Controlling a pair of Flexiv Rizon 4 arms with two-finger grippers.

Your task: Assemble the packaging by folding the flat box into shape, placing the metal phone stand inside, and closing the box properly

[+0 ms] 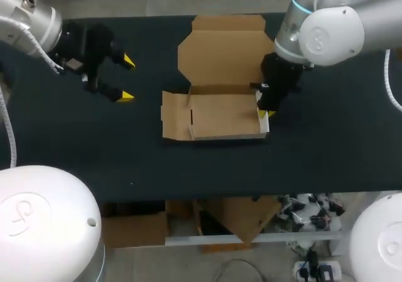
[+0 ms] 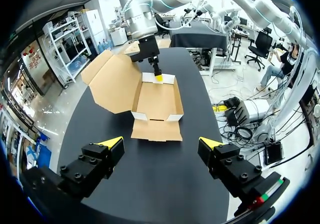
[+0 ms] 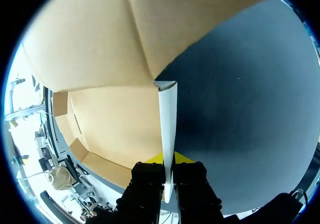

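Down at the near edge of the desk [image 1: 188, 169] a bare dark strip runs the full width, so the box has loose room on that side. Next back is the box [image 1: 220, 115], sitting about mid-desk with its brown tray facing up. On its left end a side flap [image 1: 174, 115] is folded out flat on the desk. On its right end the white end wall [image 1: 264, 122] stands upright, and that's where the right claw [image 1: 264, 109] is: it comes down from the right arm and is clenched on the top edge of that wall. The right wrist view backs this up, with the claw [image 3: 169, 159] pinching the thin white end wall [image 3: 167, 114] from both sides, one finger over the tray, the other over bare desk [image 3: 240, 109].

Off to the left, the left claw [image 1: 127, 78] hangs released, yellow tips spread wide, well apart from the box and holding nothing. From its own view the claw [image 2: 161, 143] looks straight at the folded-out side flap [image 2: 156, 130], with an open patch of desk between them, and the right claw [image 2: 158, 77] is at the box's [image 2: 157, 102] other end.

Farthest back, the lid [image 1: 226, 49] lies thrown open, and its last flap reaches just about to the desk's far edge, so no slack there. Right of the box there's wide bare desk out to the edge
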